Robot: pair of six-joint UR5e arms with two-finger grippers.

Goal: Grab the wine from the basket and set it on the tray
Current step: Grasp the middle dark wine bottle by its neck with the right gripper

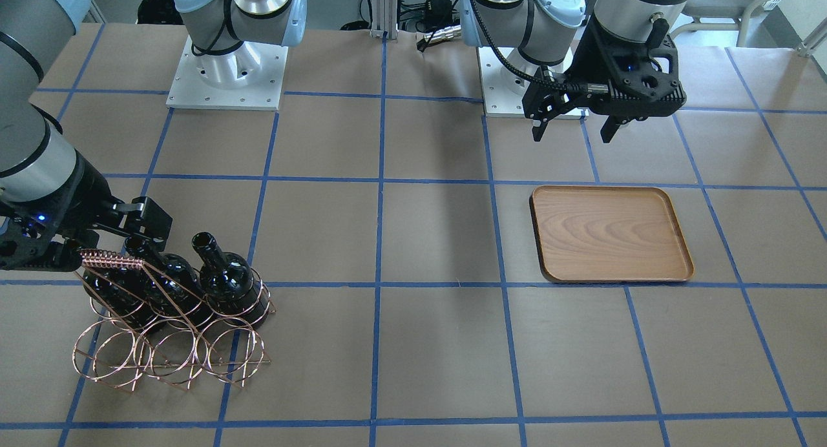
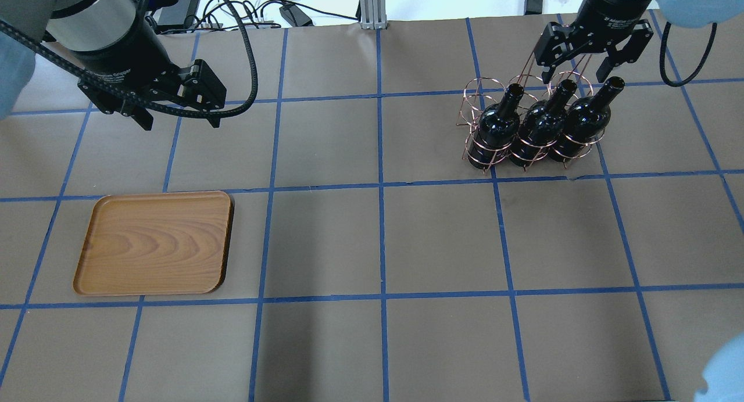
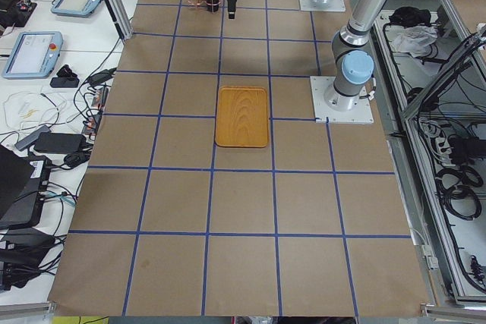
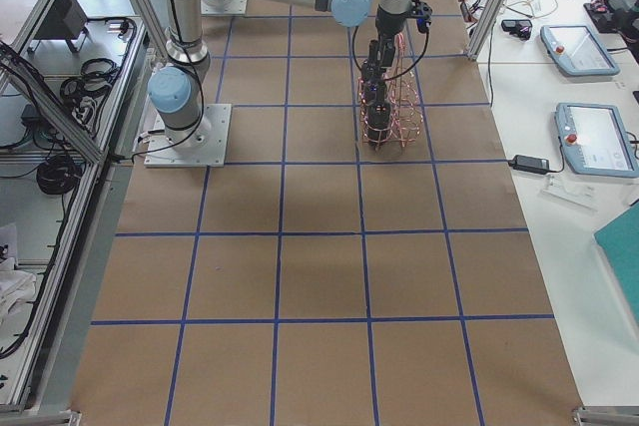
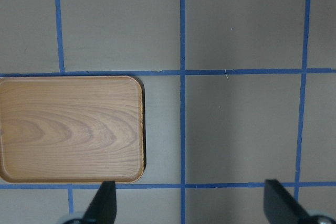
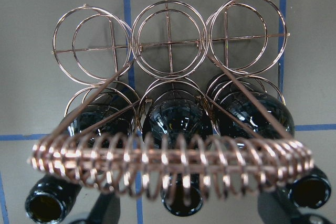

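Right pincer (image 2: 581, 71) hangs wide open and empty above the basket (image 6: 167, 42), where the wine (image 2: 540, 126) stands among three bottles (image 2: 584, 122), well apart from the tray (image 2: 154, 242) on the tabletop (image 2: 378, 245), and I worry it may snag the coiled handle (image 6: 168, 158) and drag the whole basket over.

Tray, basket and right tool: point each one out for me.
tray (image 2: 154, 242): overhead view, bare wood at its centre.
basket (image 6: 168, 163): right wrist view, coiled handle bar.
right tool (image 2: 575, 75): overhead view, midway between its fingertips.
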